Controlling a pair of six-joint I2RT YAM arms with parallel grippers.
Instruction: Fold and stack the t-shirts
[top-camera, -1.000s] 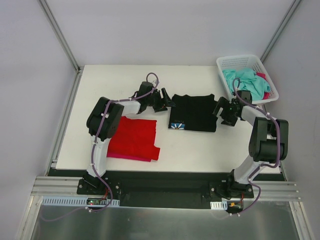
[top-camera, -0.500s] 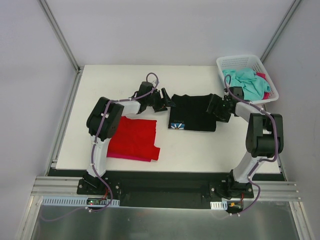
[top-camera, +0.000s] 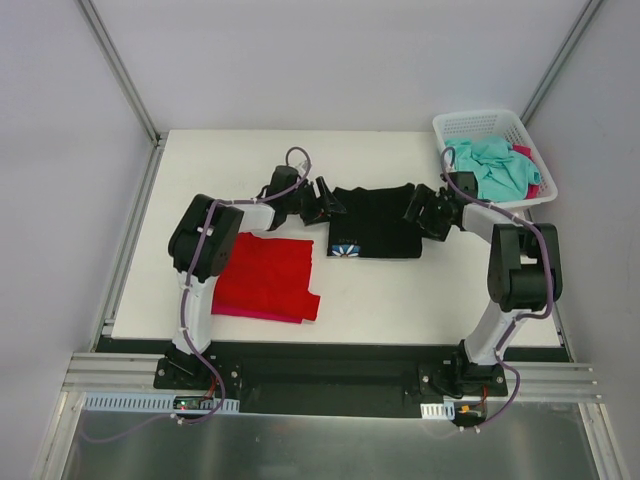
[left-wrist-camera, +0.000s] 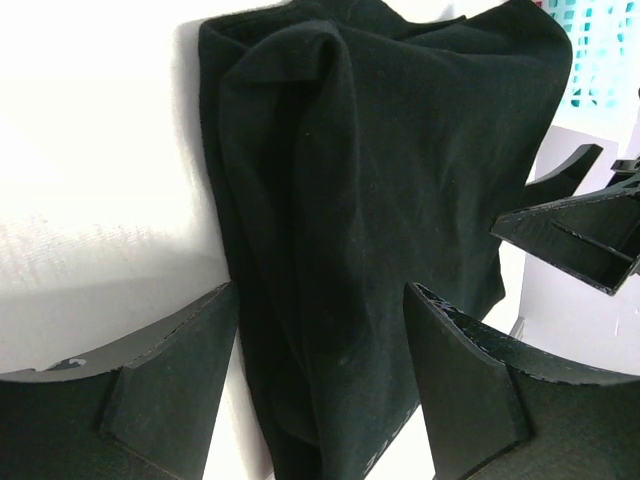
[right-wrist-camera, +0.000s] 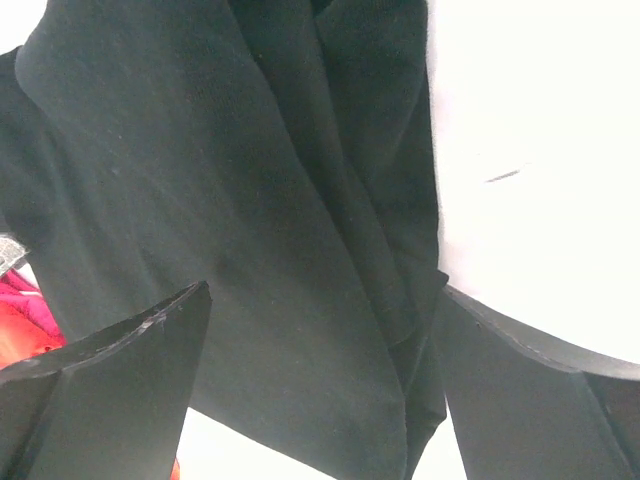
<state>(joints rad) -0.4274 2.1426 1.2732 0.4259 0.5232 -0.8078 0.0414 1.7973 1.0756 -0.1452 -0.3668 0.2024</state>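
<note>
White tabletop (top-camera: 230, 170) inside a pale grey enclosure with metal corner posts, seen from above. Two black-and-white robot arms reach in from the near edge.

One black t-shirt (top-camera: 375, 218) lies roughly folded near the table's middle. A small blue printed square with white marks (top-camera: 347, 249) shows at its near left corner, too small to read. The left gripper (top-camera: 325, 200) sits at the shirt's left edge and the right gripper (top-camera: 420, 212) at its right edge. One folded red t-shirt (top-camera: 268, 275) lies flat at the front left, with a pink strip along its near edge. One white mesh basket (top-camera: 470, 117) at the far right corner holds a crumpled teal t-shirt (top-camera: 495, 165) and a pink t-shirt (top-camera: 526, 153).

Left wrist view: the left gripper (left-wrist-camera: 320, 295) has its jaws spread apart, straddling the rumpled black t-shirt (left-wrist-camera: 380, 170) without pinching it. The right gripper's fingers (left-wrist-camera: 580, 230) show at the right, and the basket (left-wrist-camera: 605, 50) at the top corner.

Right wrist view: the right gripper (right-wrist-camera: 320, 292) has its jaws spread wide over the black t-shirt (right-wrist-camera: 200, 180), gripping nothing. Red cloth (right-wrist-camera: 20, 340) peeks in at the lower left.
</note>
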